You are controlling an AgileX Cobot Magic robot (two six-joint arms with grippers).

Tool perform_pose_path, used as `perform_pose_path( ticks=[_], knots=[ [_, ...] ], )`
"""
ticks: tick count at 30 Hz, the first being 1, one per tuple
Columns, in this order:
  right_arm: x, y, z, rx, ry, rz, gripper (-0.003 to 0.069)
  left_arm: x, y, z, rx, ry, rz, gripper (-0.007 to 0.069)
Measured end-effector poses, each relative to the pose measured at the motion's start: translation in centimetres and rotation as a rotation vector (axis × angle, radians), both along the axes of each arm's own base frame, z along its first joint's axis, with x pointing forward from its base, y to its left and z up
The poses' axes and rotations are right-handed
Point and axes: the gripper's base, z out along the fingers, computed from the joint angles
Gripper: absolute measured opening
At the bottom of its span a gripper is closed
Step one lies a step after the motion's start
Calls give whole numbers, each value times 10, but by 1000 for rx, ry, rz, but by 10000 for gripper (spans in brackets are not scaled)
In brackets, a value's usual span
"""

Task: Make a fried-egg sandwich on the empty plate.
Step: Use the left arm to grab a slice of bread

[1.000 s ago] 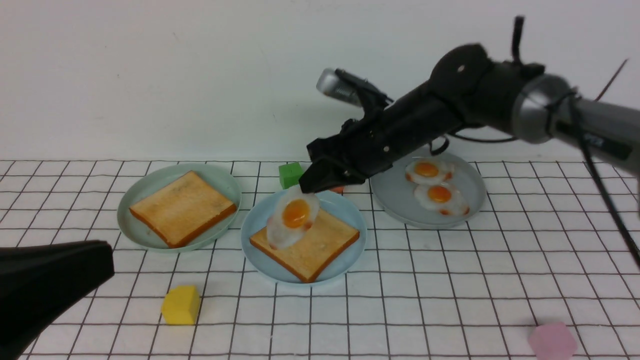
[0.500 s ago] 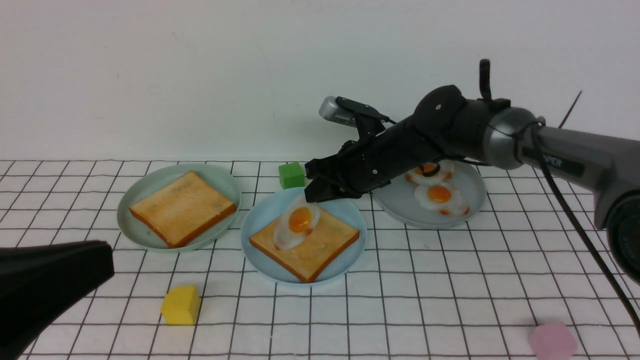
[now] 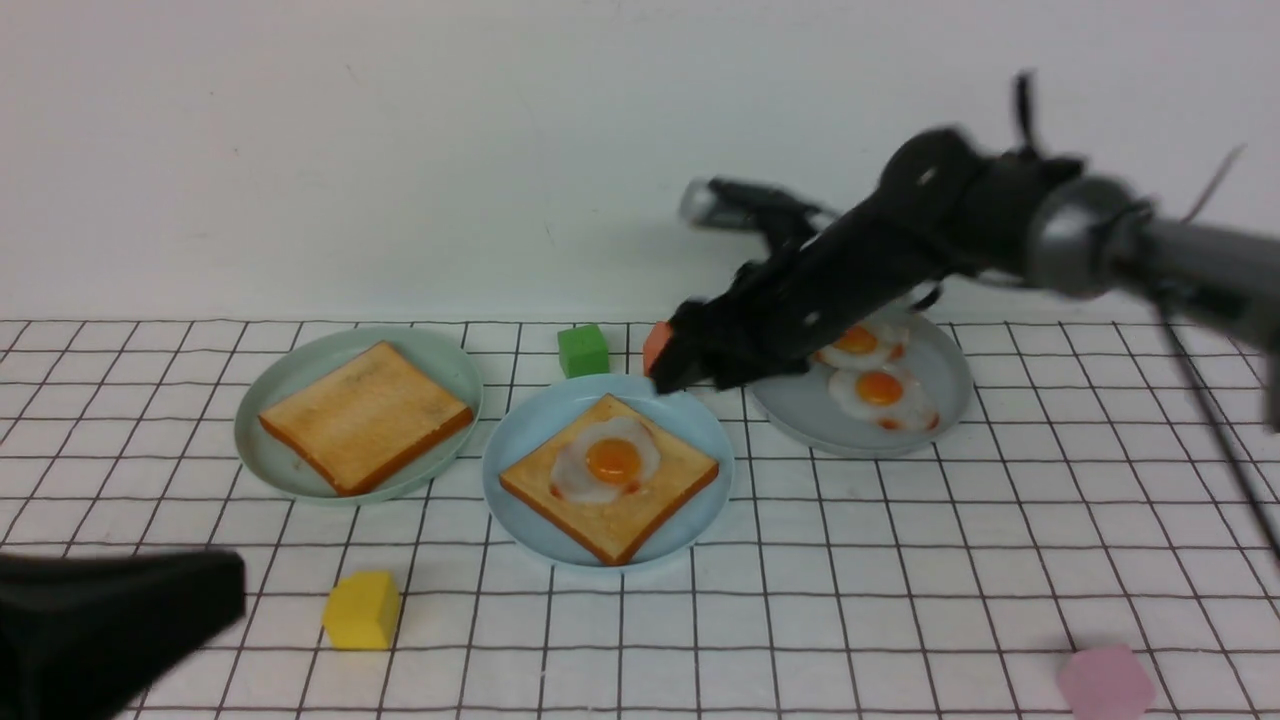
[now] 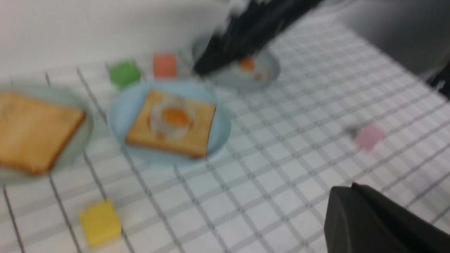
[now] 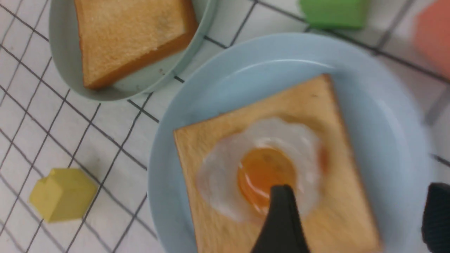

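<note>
Sky-blue plate [image 3: 530,425] sits mid-desk [image 3: 900,560], btwn mint-green plate [image 3: 290,375] just beside it on the left and grey plate [image 3: 800,420] to the right, a bit farther back. On the blue plate: one toast slice [image 3: 640,510] lying flat, a corner toward the camera, w/ fried egg [image 3: 605,465] flat on top, yolk up, approx centred; no top slice on the egg yet. Second toast slice [image 3: 365,415] lies alone on the mint-green plate; grey plate holds two more eggs [image 3: 880,392].

Right end effector [image 3: 678,368] hangs over the blue plate's far right rim, clear of the egg; wrist view shows its fingers [image 5: 281,218] spread wide, nothing btwn them. Left end effector [image 3: 110,620] sits high above the desk's near-left corner, closed.

Green cube [image 3: 583,350] and orange-red cube [image 3: 655,345] lie behind the blue plate, the latter partly hidden by the right arm; yellow cube [image 3: 362,610] in front of the mint-green plate; pink cube [image 3: 1105,682] near-right.
</note>
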Motion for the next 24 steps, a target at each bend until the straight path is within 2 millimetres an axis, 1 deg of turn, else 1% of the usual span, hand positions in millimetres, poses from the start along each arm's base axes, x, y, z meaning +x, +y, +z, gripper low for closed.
perform_pose_path(
  ticks=[1, 2, 4, 5, 6, 8, 9, 10, 11, 12, 13, 14, 15, 16, 17, 18, 20, 21, 24],
  knots=[
    [-1, -3, 3, -8, 6, -1, 522, 1, -1, -2, 5, 17, 2, -11],
    [-6, -13, 19, -29, 5, -3, 518, 5, -4, -7, 13, 64, 12, -11],
    [-29, -36, 64, -124, -5, 9, 447, 19, -13, -18, 31, 193, 59, -11],
    [-32, -37, 68, -133, -5, 10, 439, 22, -15, -21, 40, 210, 63, -11],
    [-48, -47, 90, -194, -3, 13, 371, 34, -21, -27, 79, 270, 89, -10],
    [-75, -57, 121, -258, -26, 2, 244, 56, -33, -30, 155, 311, 123, -13],
    [-79, -59, 127, -263, -36, -5, 220, 60, -35, -33, 169, 322, 125, -13],
    [-87, -61, 134, -271, -47, -11, 184, 68, -38, -31, 183, 324, 137, -13],
    [-106, -66, 150, -279, -71, -31, 97, 89, -46, -32, 225, 354, 163, -13],
    [-127, -72, 162, -273, -88, -45, 42, 106, -50, -32, 247, 376, 190, -13],
    [-140, -75, 167, -265, -92, -53, 13, 120, -50, -30, 259, 384, 213, -13],
    [-156, -79, 172, -258, -96, -61, -4, 135, -50, -31, 285, 403, 233, -13],
    [-173, -84, 176, -251, -100, -71, -7, 151, -49, -33, 312, 419, 248, -13],
    [-176, -85, 176, -250, -101, -73, -7, 153, -50, -36, 317, 429, 248, -13],
    [-199, -91, 177, -239, -118, -85, -4, 175, -47, -40, 344, 450, 267, -13],
    [-215, -96, 176, -231, -134, -93, 0, 189, -44, -45, 364, 471, 273, -13],
    [-235, -102, 173, -219, -163, -107, 6, 207, -41, -52, 381, 501, 275, -13],
    [-253, -108, 170, -209, -196, -117, 8, 225, -36, -59, 379, 528, 284, -13],
    [-287, -119, 164, -185, -281, -139, 11, 260, -28, -72, 385, 554, 291, -13]
  ],
)
